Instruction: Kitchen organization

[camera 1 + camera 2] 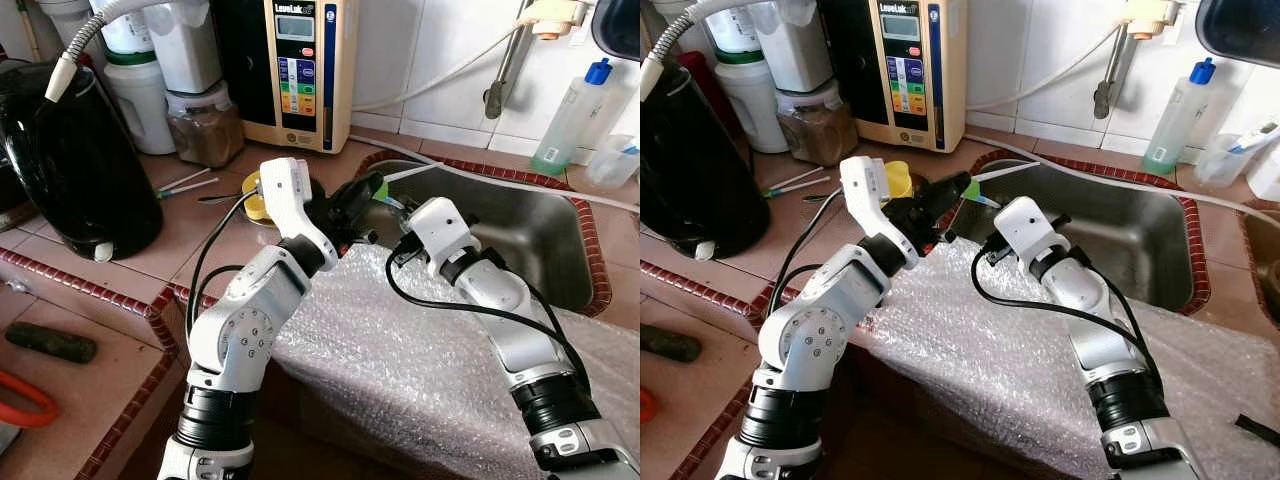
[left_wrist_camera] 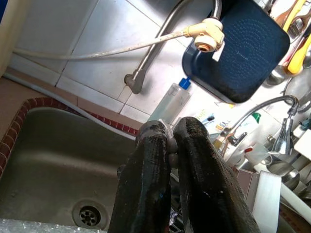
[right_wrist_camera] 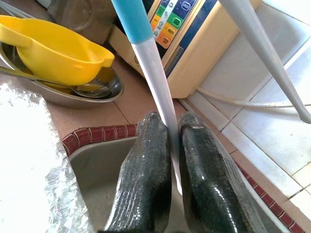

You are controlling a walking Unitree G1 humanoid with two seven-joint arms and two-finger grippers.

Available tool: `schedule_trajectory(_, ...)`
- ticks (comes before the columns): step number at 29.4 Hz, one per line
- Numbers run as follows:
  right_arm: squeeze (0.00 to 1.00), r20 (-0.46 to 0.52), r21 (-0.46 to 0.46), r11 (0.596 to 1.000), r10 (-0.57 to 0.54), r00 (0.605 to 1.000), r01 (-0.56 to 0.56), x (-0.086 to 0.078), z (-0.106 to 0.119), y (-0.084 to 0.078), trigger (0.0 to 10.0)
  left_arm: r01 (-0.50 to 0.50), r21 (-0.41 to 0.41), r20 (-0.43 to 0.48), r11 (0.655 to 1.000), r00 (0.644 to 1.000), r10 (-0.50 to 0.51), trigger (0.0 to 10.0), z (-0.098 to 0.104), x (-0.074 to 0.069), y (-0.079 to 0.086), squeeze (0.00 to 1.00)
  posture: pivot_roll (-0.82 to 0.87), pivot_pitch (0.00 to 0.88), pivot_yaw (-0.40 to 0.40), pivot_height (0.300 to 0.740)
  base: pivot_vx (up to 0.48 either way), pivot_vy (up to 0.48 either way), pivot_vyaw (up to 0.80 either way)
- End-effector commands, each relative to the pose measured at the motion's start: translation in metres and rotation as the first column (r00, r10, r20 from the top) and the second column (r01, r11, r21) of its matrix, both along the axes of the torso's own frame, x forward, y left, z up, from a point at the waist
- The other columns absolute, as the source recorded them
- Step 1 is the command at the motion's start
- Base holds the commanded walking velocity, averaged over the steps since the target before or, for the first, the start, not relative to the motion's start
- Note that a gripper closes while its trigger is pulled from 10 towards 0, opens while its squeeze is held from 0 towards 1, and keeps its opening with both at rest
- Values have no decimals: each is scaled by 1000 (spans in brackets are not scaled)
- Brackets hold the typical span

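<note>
Daylight falls on a white tiled wall [image 1: 440, 70] behind a terracotta tiled tabletop [image 1: 190, 230] edged with dark red trim. A stainless steel sink [image 1: 530, 240] is sunk into it, and bubble wrap [image 1: 400, 350] drapes the front edge.

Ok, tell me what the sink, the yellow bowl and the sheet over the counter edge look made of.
Sink: brushed stainless steel by its dull grey sheen. Yellow bowl: glossy moulded plastic, probably. Sheet: clear bubble wrap, its surface all small blisters.
</note>
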State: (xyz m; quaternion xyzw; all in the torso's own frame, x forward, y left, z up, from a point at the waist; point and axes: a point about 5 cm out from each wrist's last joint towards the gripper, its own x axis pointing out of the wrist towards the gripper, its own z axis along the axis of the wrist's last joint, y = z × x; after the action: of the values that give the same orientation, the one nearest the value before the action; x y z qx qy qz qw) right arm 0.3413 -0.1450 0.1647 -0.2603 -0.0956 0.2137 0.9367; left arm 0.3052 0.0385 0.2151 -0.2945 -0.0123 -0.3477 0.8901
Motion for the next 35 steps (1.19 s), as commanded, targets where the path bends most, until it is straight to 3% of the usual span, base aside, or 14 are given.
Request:
schedule_trajectory(1,0,40,32,999,-28,999,27,3,10,-6,0,-25,33,-36,999,999,27,980,-9,1,5,0,4,0,35,740,0,0,0)
schedule_trajectory(2,0,41,32,999,-33,999,32,3,10,-8,0,-26,34,-37,999,999,27,1137,-9,1,5,0,3,0,35,740,0,0,0)
schedule_trajectory(3,0,44,30,999,-41,998,39,3,11,-9,0,-26,42,-36,999,999,28,1961,-10,1,5,0,1,0,35,740,0,0,0)
schedule_trajectory(4,0,46,29,999,-45,998,44,3,11,-11,0,-27,48,-35,999,999,28,1961,-11,1,6,0,1,0,35,740,0,0,0)
schedule_trajectory(5,0,48,27,998,-51,998,50,3,11,-12,0,-21,58,-34,998,999,23,7843,-12,1,6,0,2,0,36,740,0,0,0)
schedule_trajectory(6,0,50,24,998,-57,997,56,4,11,-13,0,-18,76,-35,997,999,20,10000,-15,0,6,0,3,0,35,740,0,0,0)
schedule_trajectory(8,0,51,24,998,-60,997,59,4,11,-14,0,-20,88,-38,996,999,23,10000,-17,0,7,0,4,0,36,740,0,0,0)
schedule_trajectory(9,0,51,25,998,-61,997,60,4,11,-14,0,-20,91,-39,996,999,23,10000,-18,0,7,302,4,0,36,740,0,0,0)
schedule_trajectory(10,0,53,20,998,-64,997,63,4,11,-14,0,-18,99,-42,995,999,22,10000,-20,0,7,1000,4,0,37,740,0,0,0)
schedule_trajectory(26,0,55,-38,997,-68,996,71,5,7,-22,0,-2,271,-13,963,1000,6,10000,-44,1,19,1000,8,0,36,740,0,0,0)
schedule_trajectory(27,0,50,-41,996,-77,996,79,6,6,-24,0,2,310,-8,951,1000,0,10000,-49,0,21,1000,8,0,36,740,0,0,0)
schedule_trajectory(33,0,-27,-69,993,-101,995,99,15,-2,-34,0,30,402,3,915,999,-34,10000,-61,-3,23,1000,8,0,39,740,0,0,0)
schedule_trajectory(35,0,-82,-121,982,-154,985,144,22,-10,-43,0,49,429,1,902,998,-55,10000,-66,-5,21,1000,8,0,39,740,0,0,0)
